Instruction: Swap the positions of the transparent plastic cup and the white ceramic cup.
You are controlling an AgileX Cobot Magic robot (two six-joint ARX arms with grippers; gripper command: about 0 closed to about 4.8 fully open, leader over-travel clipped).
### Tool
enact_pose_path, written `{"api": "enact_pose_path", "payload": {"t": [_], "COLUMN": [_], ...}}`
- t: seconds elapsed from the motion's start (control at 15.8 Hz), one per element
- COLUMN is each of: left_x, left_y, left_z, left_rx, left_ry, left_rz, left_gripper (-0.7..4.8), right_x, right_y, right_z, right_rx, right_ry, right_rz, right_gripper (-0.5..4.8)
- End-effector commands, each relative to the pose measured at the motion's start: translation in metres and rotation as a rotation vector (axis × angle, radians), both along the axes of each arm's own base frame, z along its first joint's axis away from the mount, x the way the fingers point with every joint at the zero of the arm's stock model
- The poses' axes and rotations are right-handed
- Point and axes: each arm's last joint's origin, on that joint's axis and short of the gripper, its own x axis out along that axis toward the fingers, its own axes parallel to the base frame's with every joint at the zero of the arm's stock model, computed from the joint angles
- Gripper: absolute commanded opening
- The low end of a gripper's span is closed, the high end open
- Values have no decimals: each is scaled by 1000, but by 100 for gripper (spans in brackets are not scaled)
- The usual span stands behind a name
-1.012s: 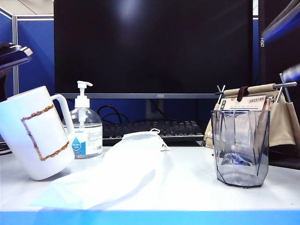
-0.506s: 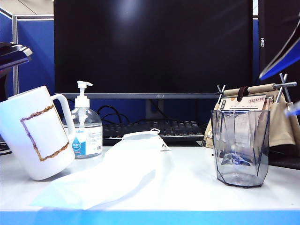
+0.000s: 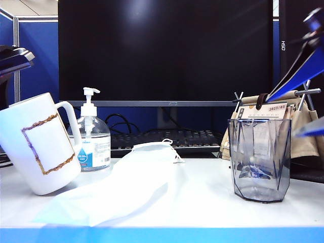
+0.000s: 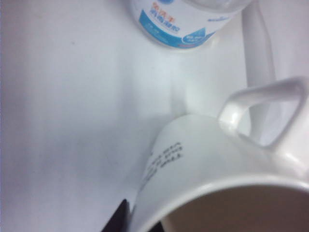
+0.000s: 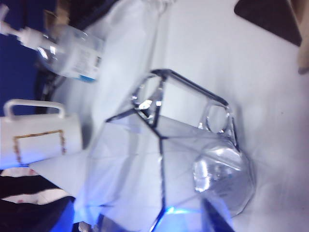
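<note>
Only AOC on monitor [image 3: 173, 103] | left hand [image 4: 126, 220] grips white ceramic cup [image 3: 39, 144]

The left tool [image 4: 129, 220] shows only as a dark finger tip at the edge of the left wrist view, pressed against the outer wall of the mug [image 4: 217, 164] just under its rim; it is clamped on that wall, and the mug leans tilted on the table. The left arm itself is a dark shape at the far left of the exterior view. The right tool [image 3: 304, 96] hangs at the far right of the exterior view, its two blue fingers spread wide, one slanting above the cup [image 3: 259, 158] and one level beside it, touching nothing
</note>
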Motion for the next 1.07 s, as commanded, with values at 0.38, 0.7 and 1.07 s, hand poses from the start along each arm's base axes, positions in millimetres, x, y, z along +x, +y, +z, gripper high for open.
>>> {"api": "enact_pose_path", "payload": {"t": [0.38, 0.7, 1.07], "left_x": [-3, -2, -1], "left_y": [1, 1, 0], "left_z": [-3, -1, -1], "left_rx": [33, 39, 41], "left_ry": [29, 18, 8], "left_rz": [-24, -29, -37], "left_gripper": [-6, -6, -6], "right_x": [32, 32, 34], "right_y": [8, 7, 7], "right_z": [8, -4, -6], "right_rx": [-66, -128, -149], "right_ry": [20, 97, 90], "right_rz": [-11, -15, -15], "right_gripper": [332, 277, 165]}}
